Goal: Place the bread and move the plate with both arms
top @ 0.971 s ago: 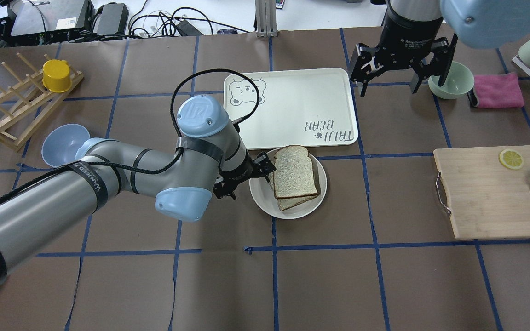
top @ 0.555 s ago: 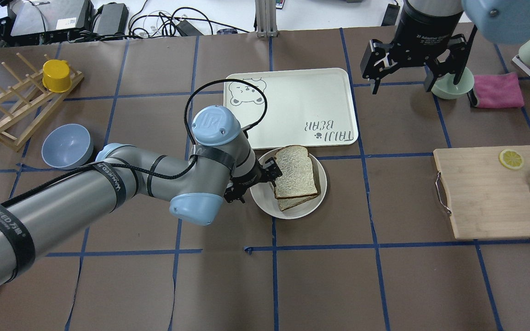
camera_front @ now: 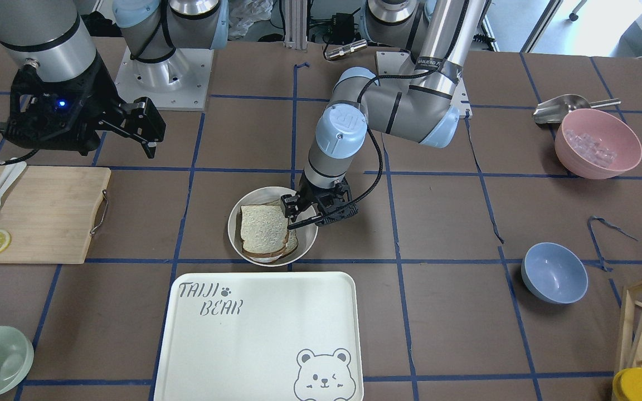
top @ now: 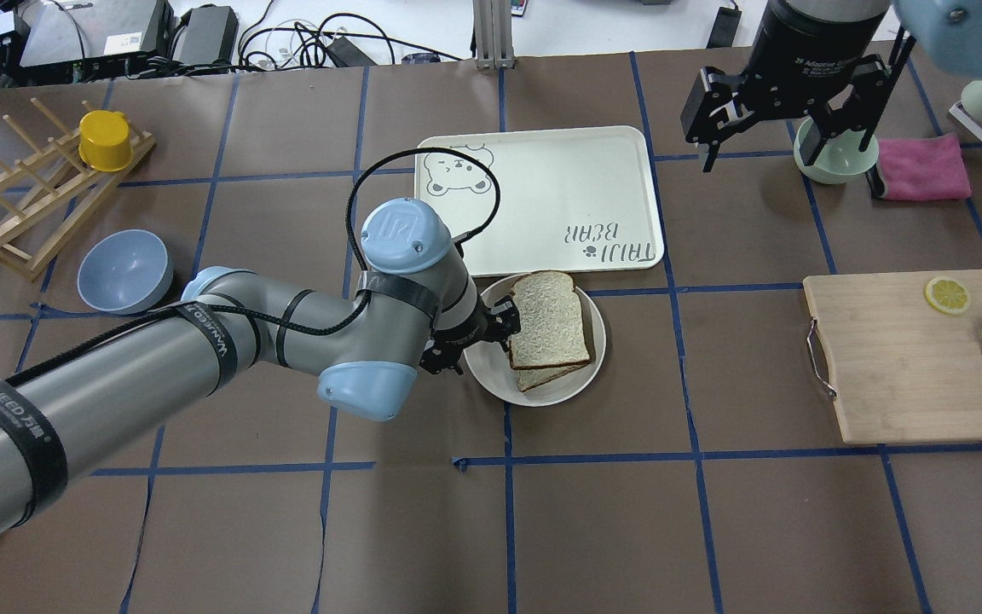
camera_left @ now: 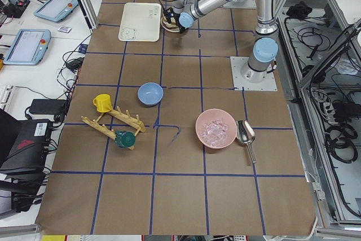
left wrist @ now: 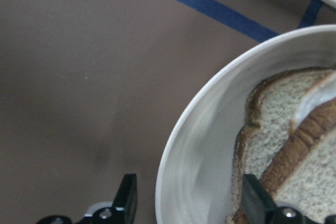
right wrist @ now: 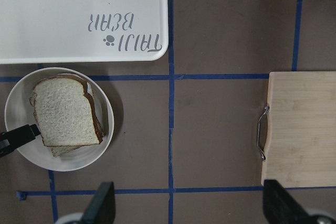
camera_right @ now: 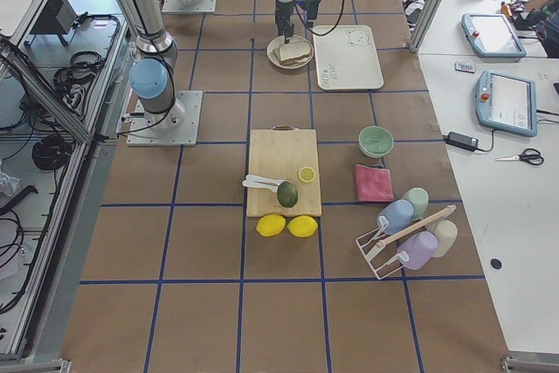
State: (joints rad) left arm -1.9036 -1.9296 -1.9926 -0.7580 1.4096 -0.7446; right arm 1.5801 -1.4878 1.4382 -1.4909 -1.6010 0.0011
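While straddling plate (left wrist: 173, 145) rim, L gripper (left wrist: 189, 203) approx three-quarters open.

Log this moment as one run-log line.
left gripper: open, straddling plate rim | bread: on plate | right gripper: open, away

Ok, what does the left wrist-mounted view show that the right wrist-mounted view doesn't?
Only left wrist: the left gripper open, fingertips straddling the rim of the round cream-white plate, one outside, one inside near the crust. Only right wrist: the whole plate, the rectangular cream tray printed TAIJI BEAR, the wooden cutting board with its metal handle, the right gripper open. Both: the plate holding two stacked slices of pale speckled brown-crusted bread.
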